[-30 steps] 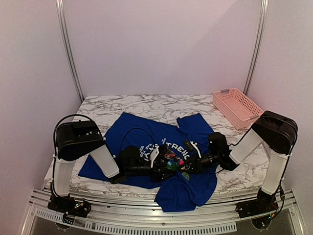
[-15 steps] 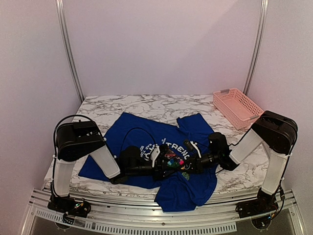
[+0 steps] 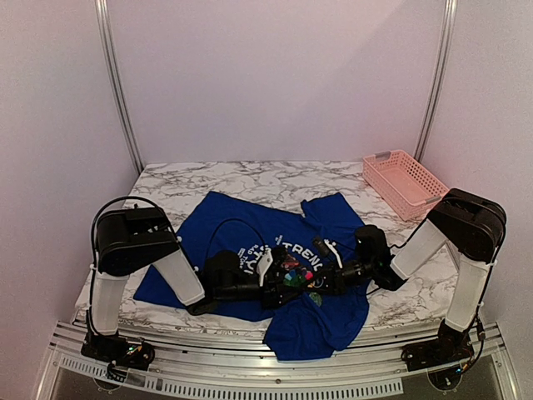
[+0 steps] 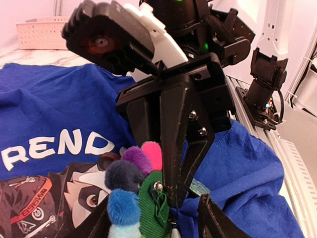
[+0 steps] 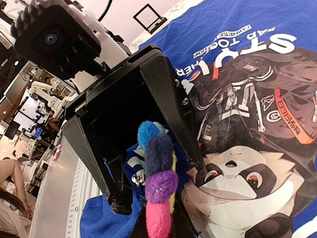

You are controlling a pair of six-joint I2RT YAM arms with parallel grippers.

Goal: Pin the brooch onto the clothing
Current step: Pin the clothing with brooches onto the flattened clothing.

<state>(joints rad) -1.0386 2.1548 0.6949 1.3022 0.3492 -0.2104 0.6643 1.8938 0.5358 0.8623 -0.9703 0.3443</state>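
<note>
Top external: pink basket (image 3: 405, 182) at 2 o'clock | right wrist: brooch (image 5: 158, 183) edge-on, axis 12–6 | right gripper (image 4: 171, 196) clamping brooch | left gripper (image 5: 158, 194) agape

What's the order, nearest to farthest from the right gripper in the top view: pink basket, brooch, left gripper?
1. brooch: clamped in the right gripper itself, at centre.
2. left gripper: just past the brooch on its left side, jaws open around it.
3. pink basket: far off, at the back right corner.
</note>
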